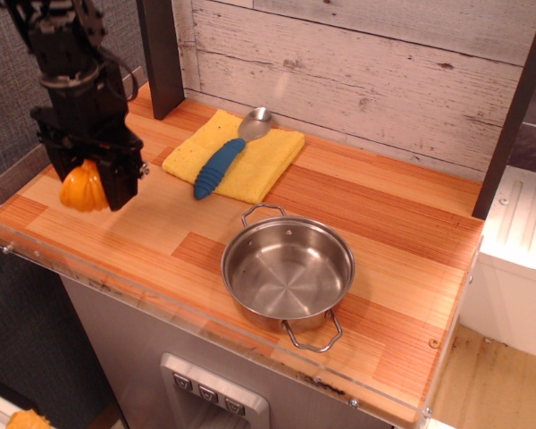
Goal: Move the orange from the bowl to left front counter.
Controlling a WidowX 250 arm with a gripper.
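Note:
The orange (82,188) is a bright orange lobed toy held between my gripper's fingers at the left front of the counter (161,241), close above or on the wood; I cannot tell if it touches. My gripper (91,189) is shut on it, with the black arm rising above. The bowl (288,270), a shiny steel pot with two wire loop handles, stands empty at the counter's front middle, well to the right of the gripper.
A yellow cloth (259,161) lies at the back with a blue-handled spoon (221,164) on it. A dark post (161,54) stands at the back left. A clear plastic rim (116,290) edges the counter's front and left side.

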